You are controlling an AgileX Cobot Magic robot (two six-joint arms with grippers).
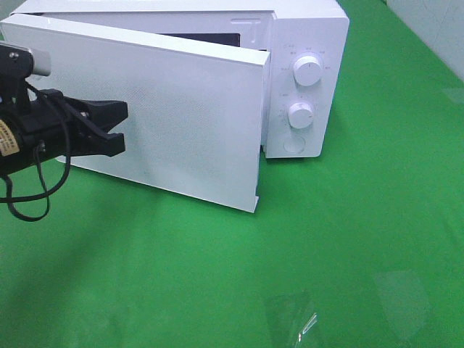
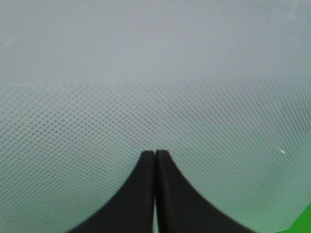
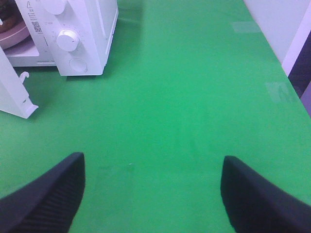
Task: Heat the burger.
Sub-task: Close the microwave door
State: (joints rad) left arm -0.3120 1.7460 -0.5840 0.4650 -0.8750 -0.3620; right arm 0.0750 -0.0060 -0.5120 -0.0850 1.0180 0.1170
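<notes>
Close against the white dotted door [image 1: 181, 123] of the white microwave oven [image 1: 312, 29], your left claw [image 2: 155, 154] is clenched on nothing, likely so its joined tips can push the door shut. Your right claw [image 3: 151, 162] hangs released over the green bench [image 3: 194, 97], clear of the door's swing. You cannot see the burger; only a pink plate rim [image 3: 9, 38] shows inside the oven.

I see a green tabletop [image 1: 348, 232] filling my frame; a pale wall [image 1: 435, 25] at upper right; soft glare [image 1: 402, 290] lower right.
</notes>
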